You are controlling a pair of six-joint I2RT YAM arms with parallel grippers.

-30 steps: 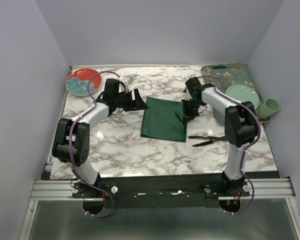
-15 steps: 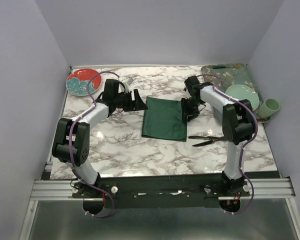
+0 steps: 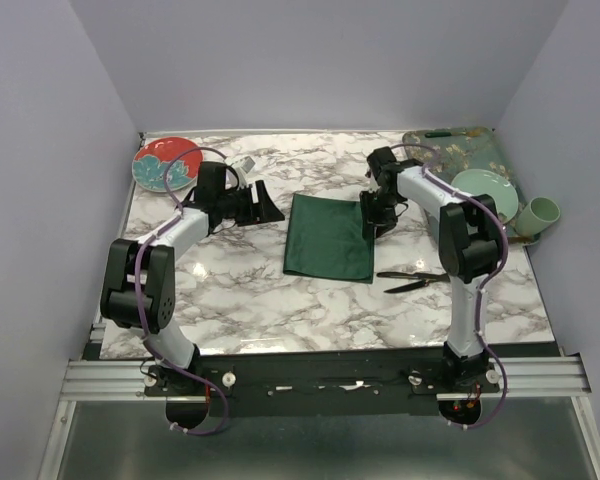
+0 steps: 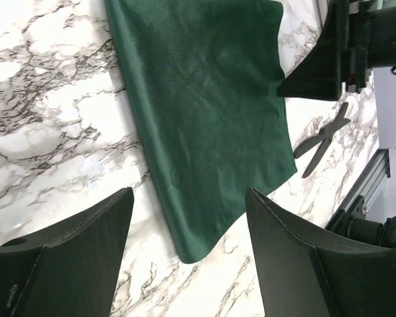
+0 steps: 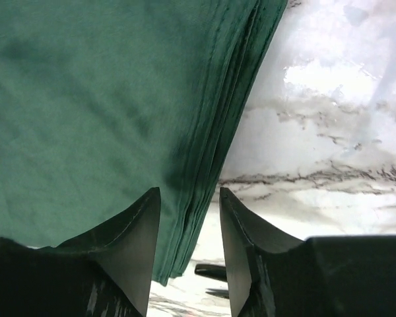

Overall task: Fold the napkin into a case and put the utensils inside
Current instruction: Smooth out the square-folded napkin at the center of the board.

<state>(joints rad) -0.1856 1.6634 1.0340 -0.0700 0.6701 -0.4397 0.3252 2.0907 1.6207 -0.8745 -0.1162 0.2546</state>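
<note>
The dark green napkin point(image 3: 328, 238) lies folded into a flat rectangle mid-table, its stacked layers showing along the right edge point(image 5: 105, 99). My right gripper point(image 3: 371, 214) hovers at that edge, open, with the layered edge between its fingertips point(image 5: 189, 191) and nothing pinched. Left of the cloth, my left gripper point(image 3: 266, 203) stands open and apart from it, looking across the napkin point(image 4: 204, 112) from above the marble point(image 4: 188, 195). The two black utensils point(image 3: 415, 279) lie crossed on the table right of the napkin's near corner, also seen from the left wrist point(image 4: 323, 137).
A red plate point(image 3: 167, 163) sits at the back left. At the back right are a teal floral tray point(image 3: 450, 150), a pale green plate point(image 3: 483, 190) and a green cup point(image 3: 540, 213). Grey walls close in the marble table point(image 3: 280, 310).
My right gripper went from shut to open, letting go of the napkin's right edge, which now lies flat. My left gripper drew back a little to the left.
</note>
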